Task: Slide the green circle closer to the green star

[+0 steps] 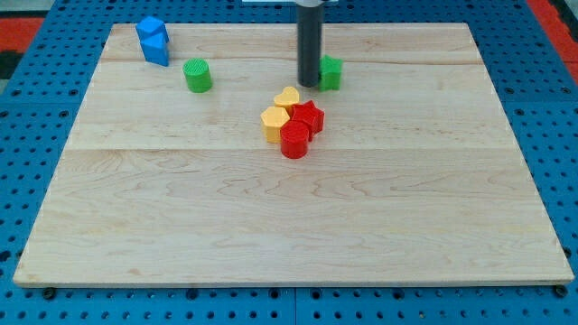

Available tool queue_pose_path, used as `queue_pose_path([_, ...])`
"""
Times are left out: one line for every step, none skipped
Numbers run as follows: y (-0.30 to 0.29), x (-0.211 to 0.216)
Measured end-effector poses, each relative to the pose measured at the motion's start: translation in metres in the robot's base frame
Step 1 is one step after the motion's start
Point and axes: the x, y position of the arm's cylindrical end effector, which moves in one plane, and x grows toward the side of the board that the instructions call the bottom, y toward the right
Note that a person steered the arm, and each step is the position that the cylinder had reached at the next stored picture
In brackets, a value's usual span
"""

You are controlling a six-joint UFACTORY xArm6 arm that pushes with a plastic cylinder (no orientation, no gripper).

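The green circle (197, 75) stands on the wooden board (289, 226) at the upper left of middle. The green star (330, 72) is to its right, near the view's top centre, partly hidden by my rod. My tip (309, 85) rests on the board right against the green star's left side, far to the right of the green circle.
Two blue blocks (153, 41) sit touching at the view's upper left. A tight cluster lies just below my tip: a yellow heart (287, 97), a yellow hexagon-like block (275, 124), a red star (308, 117) and a red cylinder (294, 141).
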Motion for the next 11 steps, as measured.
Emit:
queue_pose_path([0.018, -0.009])
queue_pose_path([-0.040, -0.009])
queue_pose_path([-0.091, -0.002])
queue_pose_path([-0.134, 0.024])
queue_pose_path([-0.193, 0.038])
queue_pose_path([-0.227, 0.024])
queue_pose_path([-0.210, 0.011])
queue_pose_path([-0.193, -0.005])
queue_pose_path([-0.141, -0.009])
queue_pose_path([-0.125, -0.047])
queue_pose_path([-0.125, -0.069])
